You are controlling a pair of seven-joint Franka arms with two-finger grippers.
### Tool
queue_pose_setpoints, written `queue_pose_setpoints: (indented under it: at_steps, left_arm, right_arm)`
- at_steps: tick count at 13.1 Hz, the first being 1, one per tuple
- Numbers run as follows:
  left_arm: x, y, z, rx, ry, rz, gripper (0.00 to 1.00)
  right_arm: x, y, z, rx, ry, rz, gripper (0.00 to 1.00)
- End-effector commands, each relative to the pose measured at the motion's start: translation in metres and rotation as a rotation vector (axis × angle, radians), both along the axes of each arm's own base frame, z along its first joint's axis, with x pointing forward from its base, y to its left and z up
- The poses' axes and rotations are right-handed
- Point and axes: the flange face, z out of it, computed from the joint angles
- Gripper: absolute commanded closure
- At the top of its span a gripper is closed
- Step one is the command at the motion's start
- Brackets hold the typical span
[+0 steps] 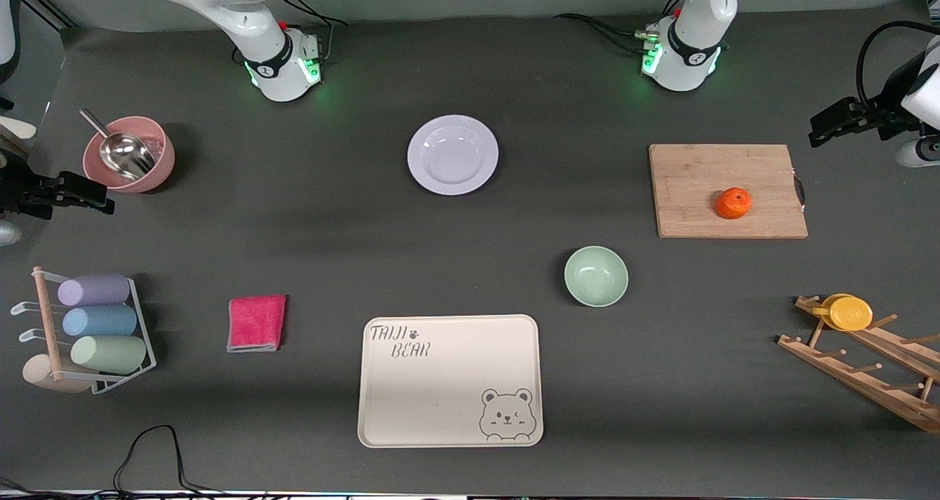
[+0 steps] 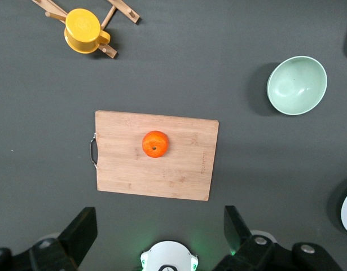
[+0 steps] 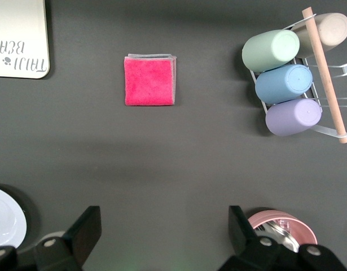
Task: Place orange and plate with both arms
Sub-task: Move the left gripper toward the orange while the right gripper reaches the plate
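Observation:
The orange (image 1: pixel 733 203) sits on a wooden cutting board (image 1: pixel 698 184) toward the left arm's end of the table; it also shows in the left wrist view (image 2: pixel 155 143). The lavender-white plate (image 1: pixel 452 154) lies empty on the mat between the two arm bases. My left gripper (image 1: pixel 837 122) hangs open and empty, high over the table's edge past the board; its own view shows it (image 2: pixel 159 226) wide open. My right gripper (image 1: pixel 73 191) hangs open and empty, high beside the pink bowl; its own view shows it (image 3: pixel 163 223) wide open.
A mint-green bowl (image 1: pixel 595 275) and a beige bear tray (image 1: pixel 448 382) lie nearer the camera than the plate. A pink cloth (image 1: pixel 256 322), a rack of pastel cups (image 1: pixel 95 331), a pink bowl (image 1: pixel 161 164) with a metal scoop, and a wooden rack with a yellow cup (image 1: pixel 850 312) stand around.

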Motion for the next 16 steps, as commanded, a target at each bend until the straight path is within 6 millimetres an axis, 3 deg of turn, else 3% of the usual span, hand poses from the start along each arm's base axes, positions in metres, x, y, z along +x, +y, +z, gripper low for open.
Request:
queue_pose_setpoints:
  at_steps: [1,7,9,13,15,16]
  left_arm:
    - [-0.001,0.0,0.006,0.003,0.022,0.004,0.0]
    - [-0.008,0.007,0.009,0.005,0.069,0.011,0.0]
    - [-0.009,0.021,0.015,0.012,0.064,0.031,0.0]
    - [-0.023,0.103,0.028,-0.016,0.078,0.036,0.0]
    - [-0.029,0.109,0.021,-0.014,0.129,0.032,0.0]
    - [-0.03,0.108,0.016,-0.015,0.147,0.043,0.0]
  right_arm:
    - [-0.006,0.0,0.004,-0.003,0.004,-0.02,0.0]
    - [-0.012,0.001,0.004,0.0,0.009,-0.018,0.0]
    - [-0.033,0.003,0.01,0.003,0.006,-0.046,0.0]
    - [-0.079,0.007,0.031,0.011,-0.018,-0.053,0.0]
    - [-0.107,0.014,0.039,0.028,-0.031,-0.095,0.0]
    - [-0.12,0.027,0.04,0.051,-0.035,-0.116,0.0]
